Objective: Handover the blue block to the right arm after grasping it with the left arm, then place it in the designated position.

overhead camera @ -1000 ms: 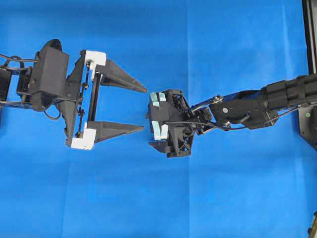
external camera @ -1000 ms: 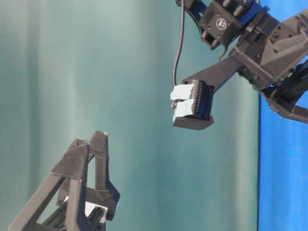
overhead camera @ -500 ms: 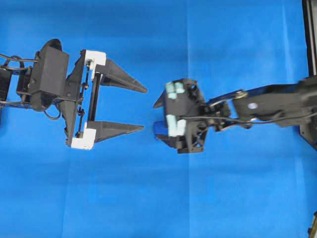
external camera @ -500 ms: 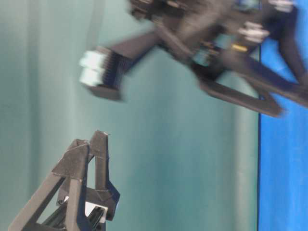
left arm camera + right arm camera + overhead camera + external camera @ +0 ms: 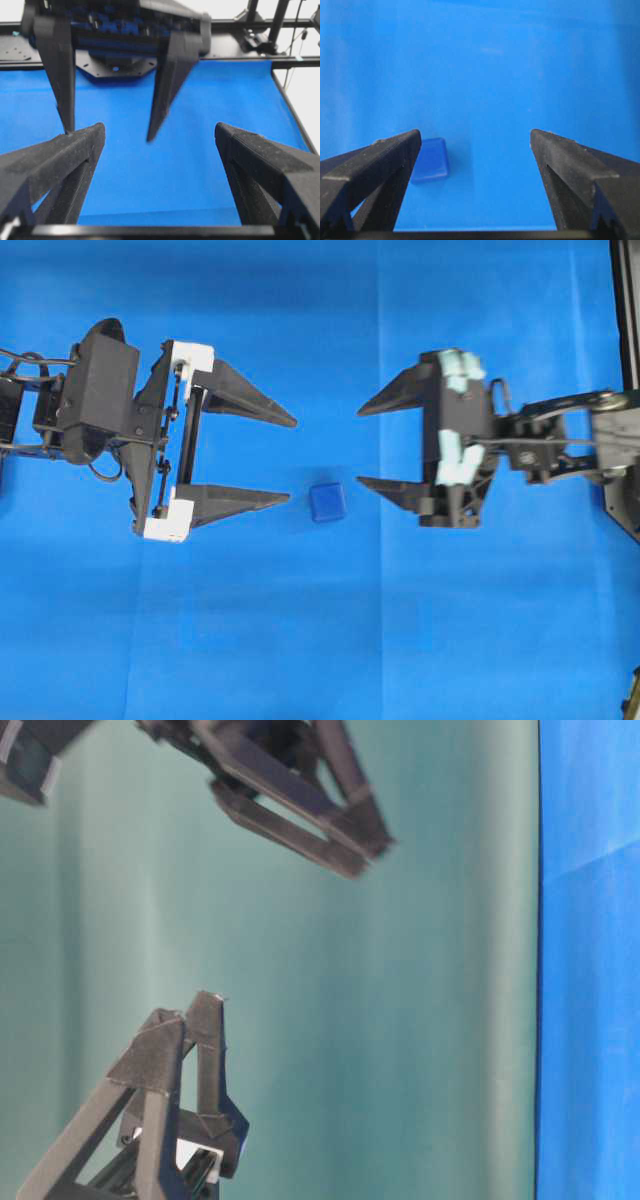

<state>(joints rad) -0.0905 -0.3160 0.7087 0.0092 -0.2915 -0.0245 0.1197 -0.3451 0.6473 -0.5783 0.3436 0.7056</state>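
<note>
Blue block (image 5: 327,503) sits loose on the blue cloth (image 5: 320,640) covering the surface, nothing gripping it. In the overhead view it lies between the two hands, just off the tip of the left hand's lower finger at that tip's 3 o'clock, and near the right hand's lower fingertip.

Left hand (image 5: 293,460), white brackets, fingers spread wide and empty, pointing toward 3 o'clock.

Right hand (image 5: 359,445), mint-green trim, fingers also spread wide and empty, pointing toward 9 o'clock, facing the left hand across a gap.

Right wrist view: block (image 5: 430,159) beside the left-side finger (image 5: 375,167), its edge partly hidden behind that finger; contact cannot be told.

Left wrist view: right hand's fingers (image 5: 170,80) hang in front, above the cloth; block not visible there.
</note>
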